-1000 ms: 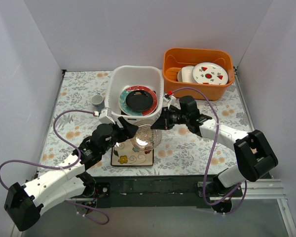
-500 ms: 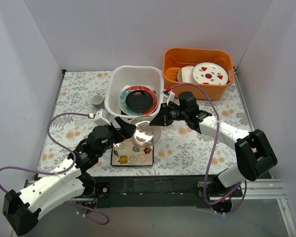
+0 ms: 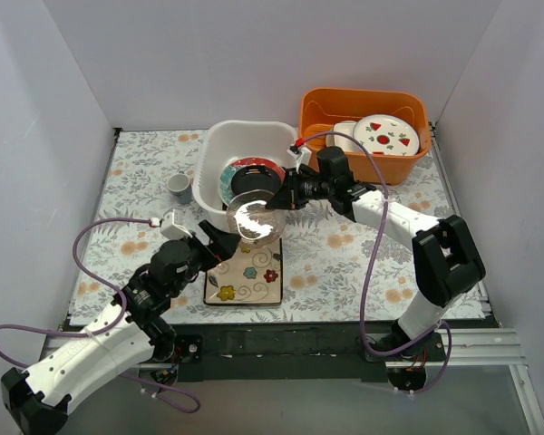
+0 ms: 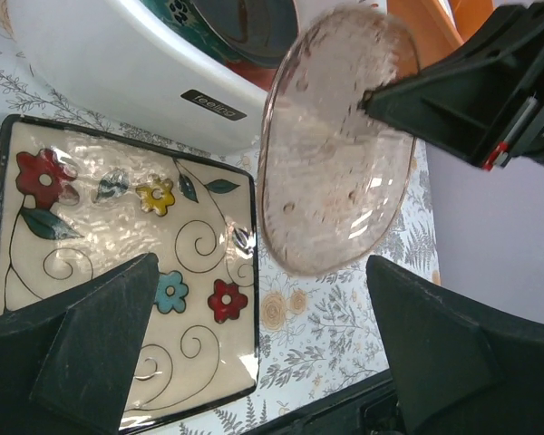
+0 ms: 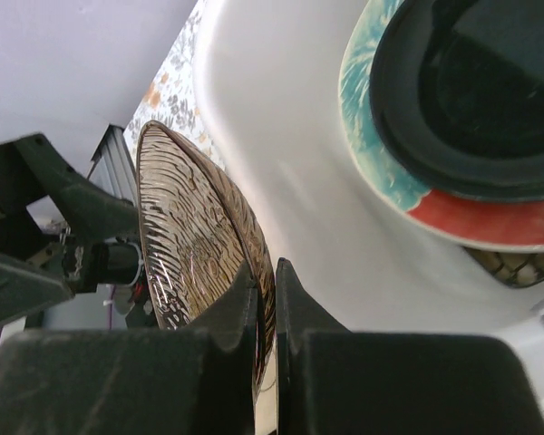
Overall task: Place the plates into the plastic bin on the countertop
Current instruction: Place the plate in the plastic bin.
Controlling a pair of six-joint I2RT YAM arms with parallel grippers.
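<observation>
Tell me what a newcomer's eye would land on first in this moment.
A clear glass plate hangs tilted on edge, pinched at its rim by the right gripper, at the near wall of the white bin. Beside it, the left gripper stands open above a square flowered plate.

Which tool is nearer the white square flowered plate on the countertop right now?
Left. The left tool hovers open over the square plate's far-left corner. The right tool is farther back beside the bin, shut on the clear glass plate's rim.
</observation>
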